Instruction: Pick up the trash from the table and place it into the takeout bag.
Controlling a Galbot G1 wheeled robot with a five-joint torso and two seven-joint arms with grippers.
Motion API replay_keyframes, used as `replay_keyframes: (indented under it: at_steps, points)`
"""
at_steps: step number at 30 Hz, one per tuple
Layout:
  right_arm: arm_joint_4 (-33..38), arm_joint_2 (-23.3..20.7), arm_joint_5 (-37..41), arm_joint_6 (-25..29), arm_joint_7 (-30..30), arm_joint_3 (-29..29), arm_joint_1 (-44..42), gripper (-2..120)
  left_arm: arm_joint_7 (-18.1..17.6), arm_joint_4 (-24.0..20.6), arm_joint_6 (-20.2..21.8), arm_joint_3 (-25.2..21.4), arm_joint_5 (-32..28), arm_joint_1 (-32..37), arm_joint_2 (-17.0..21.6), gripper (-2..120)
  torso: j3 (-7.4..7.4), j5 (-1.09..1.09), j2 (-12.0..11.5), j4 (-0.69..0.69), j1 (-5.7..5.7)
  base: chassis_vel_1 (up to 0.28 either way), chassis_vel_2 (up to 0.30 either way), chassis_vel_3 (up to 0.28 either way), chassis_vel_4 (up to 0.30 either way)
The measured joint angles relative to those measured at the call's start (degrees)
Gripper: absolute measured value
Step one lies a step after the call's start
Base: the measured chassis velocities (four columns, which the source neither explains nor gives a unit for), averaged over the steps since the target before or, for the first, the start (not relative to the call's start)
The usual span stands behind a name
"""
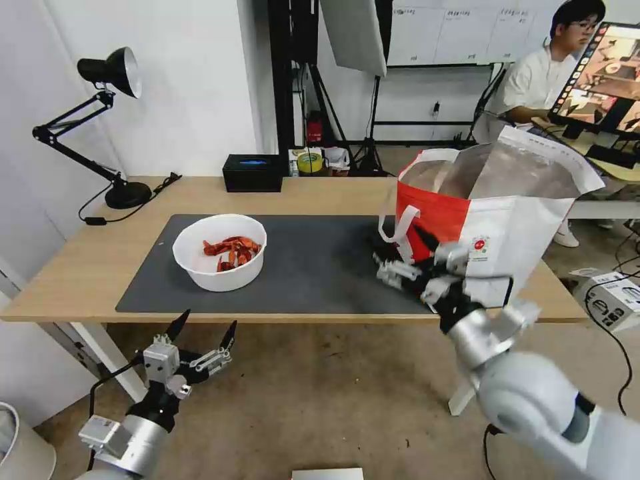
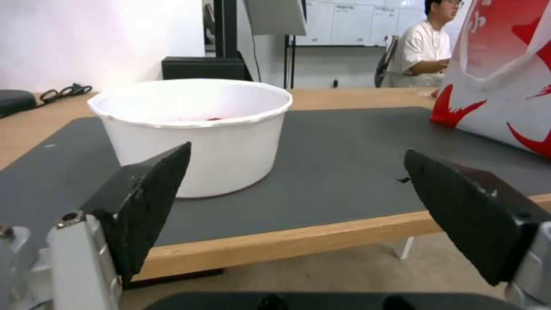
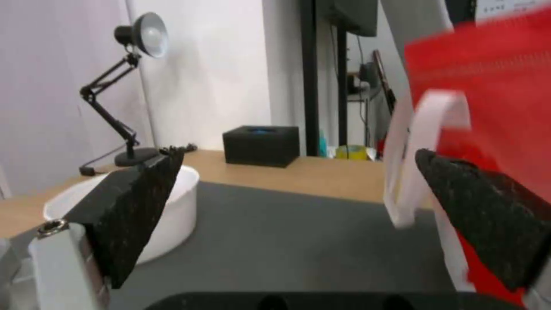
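The right gripper's (image 1: 400, 257) fingers (image 3: 132, 202) are spread wide and hold nothing, poised over the grey mat (image 1: 313, 267) beside the bag's (image 1: 493, 220) white handle (image 3: 413, 159). The left gripper (image 1: 203, 330) hangs in front of the surface's (image 1: 80, 267) front edge, fingers wide too. The white bowl (image 1: 220, 252) of red shells sits on the mat.

My left gripper (image 1: 205, 325) hangs low on the near left, fingers spread wide. My right gripper (image 1: 400, 253) reaches farther on the right, fingers apart too.
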Motion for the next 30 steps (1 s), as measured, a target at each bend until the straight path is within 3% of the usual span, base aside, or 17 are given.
replay_keyframes:
  at_steps: [12, 30]
  points:
    - [-5.4, 4.5, -12.6, 5.5, 1.2, -0.8, -11.8, 100, 0.2, 0.8, -0.4, 0.1, -0.5, 0.0, -0.1, 100, 0.00, 0.01, 0.0, 0.00, 0.00, 0.000, 0.000, 0.000, 0.000]
    - [-6.8, 6.5, -16.0, 4.6, 5.6, -0.7, -17.5, 100, 0.5, 1.4, -0.4, 0.6, -0.4, 0.0, -0.3, 100, 0.00, 0.00, 0.0, 0.00, 0.01, 0.000, 0.000, 0.000, 0.000]
